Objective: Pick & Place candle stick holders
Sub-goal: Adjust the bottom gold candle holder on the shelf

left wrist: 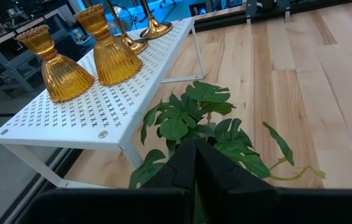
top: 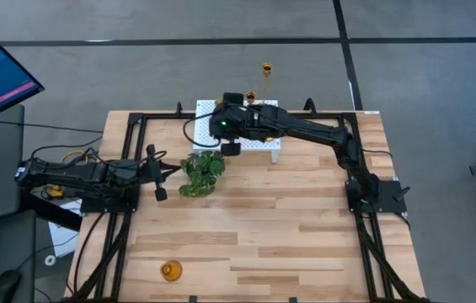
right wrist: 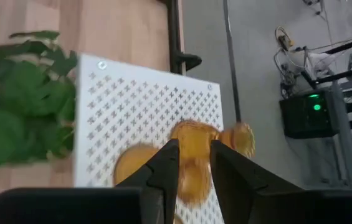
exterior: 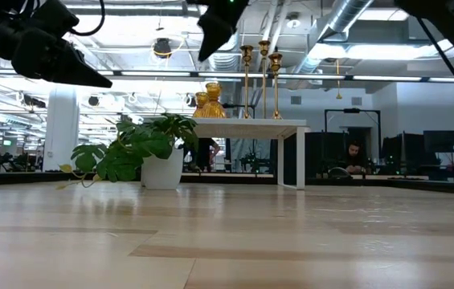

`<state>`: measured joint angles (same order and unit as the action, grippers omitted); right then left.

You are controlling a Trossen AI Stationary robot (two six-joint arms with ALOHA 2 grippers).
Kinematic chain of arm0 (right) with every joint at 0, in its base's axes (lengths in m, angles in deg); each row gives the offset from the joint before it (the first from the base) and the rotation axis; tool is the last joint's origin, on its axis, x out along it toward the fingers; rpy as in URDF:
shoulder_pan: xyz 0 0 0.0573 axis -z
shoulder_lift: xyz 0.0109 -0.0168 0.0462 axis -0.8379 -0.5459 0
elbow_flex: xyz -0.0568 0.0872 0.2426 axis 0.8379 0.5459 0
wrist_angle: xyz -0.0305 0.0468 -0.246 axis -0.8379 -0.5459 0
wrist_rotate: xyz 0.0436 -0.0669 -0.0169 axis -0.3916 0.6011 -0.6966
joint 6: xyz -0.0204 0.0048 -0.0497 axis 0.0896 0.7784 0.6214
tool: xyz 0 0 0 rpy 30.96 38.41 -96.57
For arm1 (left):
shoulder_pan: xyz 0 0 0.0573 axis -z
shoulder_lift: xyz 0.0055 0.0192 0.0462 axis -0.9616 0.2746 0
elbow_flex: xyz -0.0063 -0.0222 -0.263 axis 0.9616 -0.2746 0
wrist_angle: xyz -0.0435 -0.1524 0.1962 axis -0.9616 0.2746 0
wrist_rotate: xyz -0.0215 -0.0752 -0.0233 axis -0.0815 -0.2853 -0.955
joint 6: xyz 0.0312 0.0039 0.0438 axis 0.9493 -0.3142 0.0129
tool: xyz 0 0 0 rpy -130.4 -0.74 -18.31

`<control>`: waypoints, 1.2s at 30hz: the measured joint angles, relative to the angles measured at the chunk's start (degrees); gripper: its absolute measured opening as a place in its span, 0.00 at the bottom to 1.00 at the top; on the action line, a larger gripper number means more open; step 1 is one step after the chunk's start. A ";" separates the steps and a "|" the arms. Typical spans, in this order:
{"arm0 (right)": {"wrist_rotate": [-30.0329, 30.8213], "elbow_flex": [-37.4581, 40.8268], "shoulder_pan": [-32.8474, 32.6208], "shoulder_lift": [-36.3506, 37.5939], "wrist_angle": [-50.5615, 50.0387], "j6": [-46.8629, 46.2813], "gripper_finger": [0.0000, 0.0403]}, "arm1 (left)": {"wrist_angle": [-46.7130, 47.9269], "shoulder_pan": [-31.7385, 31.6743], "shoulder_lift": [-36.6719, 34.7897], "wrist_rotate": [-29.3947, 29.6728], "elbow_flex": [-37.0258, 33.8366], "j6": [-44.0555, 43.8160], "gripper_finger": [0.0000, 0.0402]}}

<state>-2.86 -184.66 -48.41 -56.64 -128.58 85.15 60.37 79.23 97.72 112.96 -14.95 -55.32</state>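
**Go slow over the shelf**

Right gripper (right wrist: 193,165) hangs above the white shelf (top: 264,143) at the far side, fingers part way apart over the short amber glass holders. Move straight, slow, w/o bumping the tall holders (exterior: 263,76). Left gripper (left wrist: 195,163), pressed together, waits near the plant (top: 202,172). One holder (top: 171,270) sits on the near surface.

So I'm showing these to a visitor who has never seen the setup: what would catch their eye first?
Probably the shiny gold candle holders clustered on the white perforated stand at the table's far edge, with the right gripper poised directly above them. Next, the leafy green plant beside the stand, and one lone amber holder near the front edge.
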 joint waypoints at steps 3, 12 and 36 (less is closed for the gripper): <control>2.12 -0.05 -1.89 2.02 -2.52 -2.49 0.17 | 0.00 0.00 0.12 -0.02 0.00 -0.23 0.02; 0.89 1.61 -6.12 5.16 -22.49 -20.09 0.02 | 0.00 0.00 0.90 -0.42 0.00 -0.23 0.02; -10.54 39.70 -6.88 26.82 11.66 -15.67 0.00 | -0.44 0.02 5.37 -0.42 0.00 -1.51 0.02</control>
<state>-13.41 -144.96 -55.29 -29.82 -116.92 69.48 59.93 79.25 103.08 112.55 -14.95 -56.83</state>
